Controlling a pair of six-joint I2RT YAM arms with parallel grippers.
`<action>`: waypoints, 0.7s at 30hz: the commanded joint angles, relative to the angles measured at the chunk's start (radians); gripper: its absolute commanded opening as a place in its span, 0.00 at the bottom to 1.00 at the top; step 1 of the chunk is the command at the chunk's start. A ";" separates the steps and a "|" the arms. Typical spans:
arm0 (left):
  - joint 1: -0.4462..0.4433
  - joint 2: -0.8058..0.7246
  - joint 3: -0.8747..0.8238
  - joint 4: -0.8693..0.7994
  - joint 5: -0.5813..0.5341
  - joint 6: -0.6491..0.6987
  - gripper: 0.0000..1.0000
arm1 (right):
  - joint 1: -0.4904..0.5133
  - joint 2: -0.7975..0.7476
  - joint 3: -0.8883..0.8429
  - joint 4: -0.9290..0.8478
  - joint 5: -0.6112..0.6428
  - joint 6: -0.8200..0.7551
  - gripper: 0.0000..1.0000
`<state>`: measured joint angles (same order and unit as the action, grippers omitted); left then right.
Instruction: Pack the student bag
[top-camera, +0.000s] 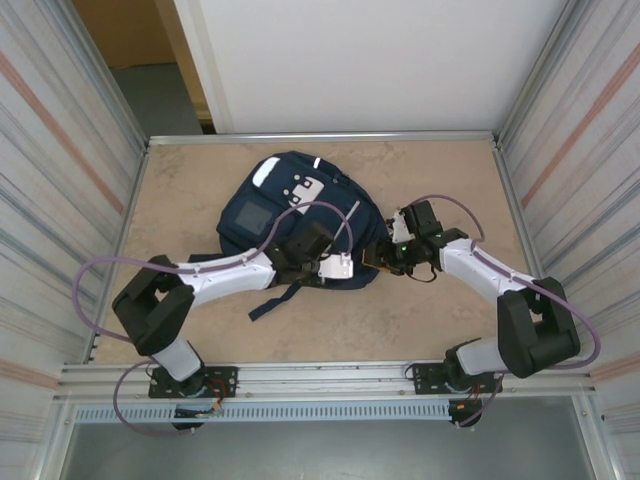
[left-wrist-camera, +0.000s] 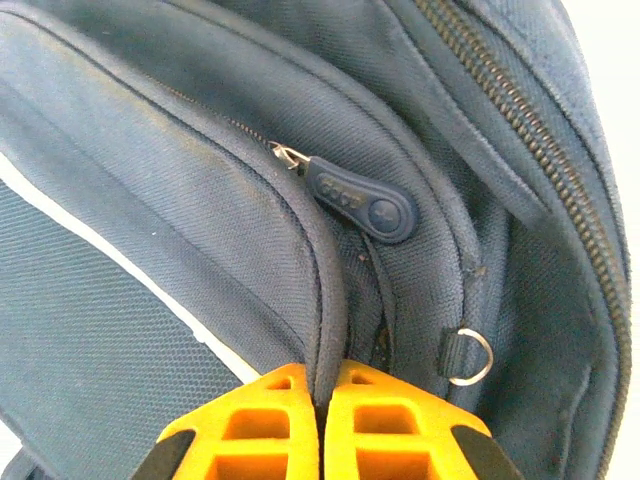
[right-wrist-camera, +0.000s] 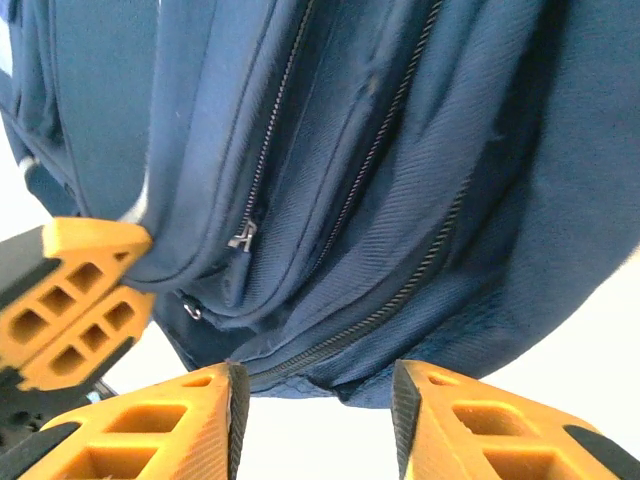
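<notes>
Student bag (top-camera: 290, 215) lies central on the bench (top-camera: 430, 180); the embossed lettering on its zip pull (left-wrist-camera: 365, 205) is unreadable. My left fingers (left-wrist-camera: 340, 395) pinch its piped seam, closed tight. My right fingers (right-wrist-camera: 210, 410) stand apart at its edge, holding nothing.

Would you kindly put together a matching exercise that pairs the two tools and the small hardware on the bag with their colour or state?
Column one:
1. left tool
2. right tool
3. zipper pull
4. metal ring

Column two:
A. open, fingers apart at the bag's lower edge
B. dark blue, lying flat on the fabric
C. shut on a piped seam of the student bag
D. silver, hanging from a small fabric loop

Pairs: 1-C, 2-A, 3-B, 4-D
</notes>
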<state>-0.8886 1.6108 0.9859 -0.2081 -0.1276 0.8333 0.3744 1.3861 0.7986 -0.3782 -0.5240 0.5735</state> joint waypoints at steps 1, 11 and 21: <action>0.032 -0.109 -0.018 -0.008 0.054 -0.060 0.00 | 0.039 0.002 0.070 -0.026 0.003 -0.080 0.44; 0.136 -0.242 -0.079 0.059 0.320 -0.197 0.00 | 0.144 -0.004 0.142 0.013 0.023 -0.094 0.45; 0.194 -0.278 -0.132 0.144 0.474 -0.286 0.00 | 0.228 0.007 0.145 0.063 0.102 -0.008 0.47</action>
<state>-0.7048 1.3941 0.8673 -0.1413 0.2314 0.6189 0.5884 1.3872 0.9165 -0.3351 -0.4824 0.5266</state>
